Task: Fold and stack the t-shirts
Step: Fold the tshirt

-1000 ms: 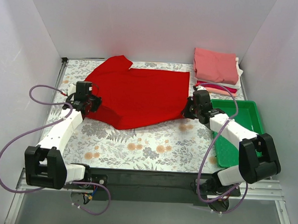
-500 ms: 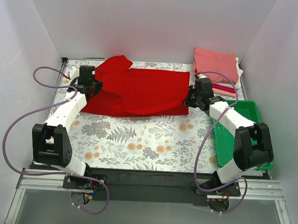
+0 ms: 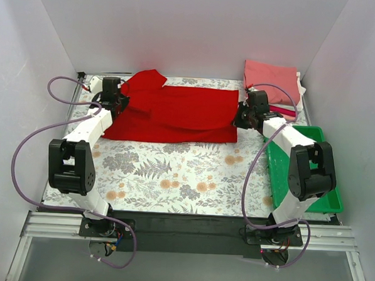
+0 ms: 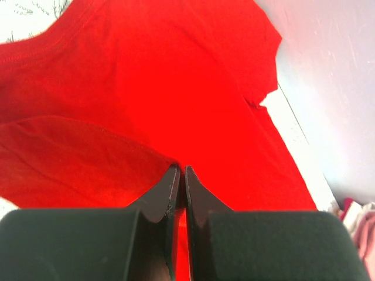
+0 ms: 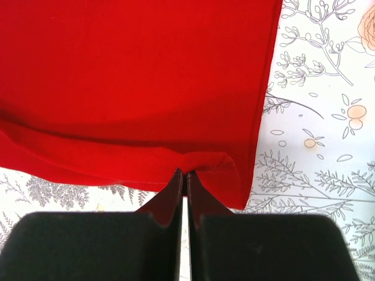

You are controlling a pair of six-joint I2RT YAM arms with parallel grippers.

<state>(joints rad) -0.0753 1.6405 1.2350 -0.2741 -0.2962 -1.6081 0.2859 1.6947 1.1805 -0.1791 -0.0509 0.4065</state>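
White walls box in a floral-print desk (image 3: pixel 173 177). Over the last second both arms have swept away from the near side, dragging the near hem of the red t-shirt (image 3: pixel 176 115) over itself. Its near edge is still held up, only partly folded over the far half. The left tool (image 3: pixel 120 102) and right tool (image 3: pixel 241 117) each stay clenched on its folded ends. This fold is still under way, and the folded stack (image 3: pixel 272 82) waits at far right.
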